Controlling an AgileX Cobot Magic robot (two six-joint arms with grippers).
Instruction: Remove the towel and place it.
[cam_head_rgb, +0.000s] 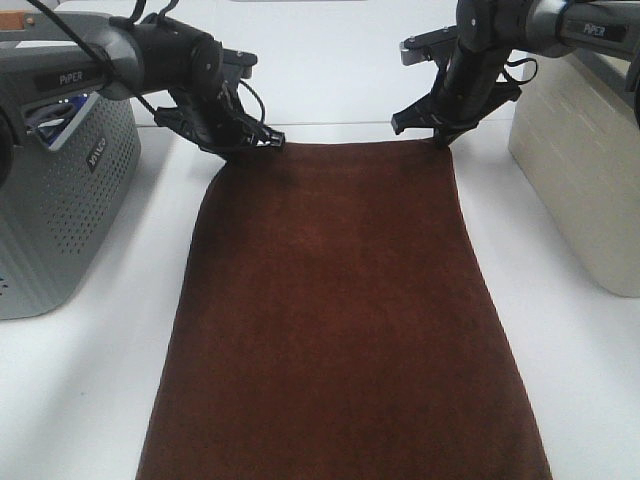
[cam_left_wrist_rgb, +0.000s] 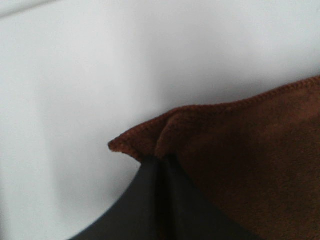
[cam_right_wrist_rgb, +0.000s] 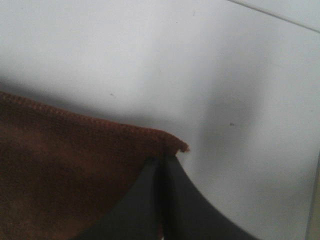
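Note:
The towel is a long dark reddish-brown plush cloth spread flat on the white table, running from the far middle to the near edge of the exterior view. My left gripper is shut on its far left corner. In the left wrist view the pinched corner of the towel bunches up just above the closed left gripper. My right gripper is shut on the far right corner. The right wrist view shows the stitched hem of the towel caught in the closed right gripper.
A grey perforated basket stands at the left edge of the table. A cream-coloured container stands at the right edge. Bare white table lies on both sides of the towel.

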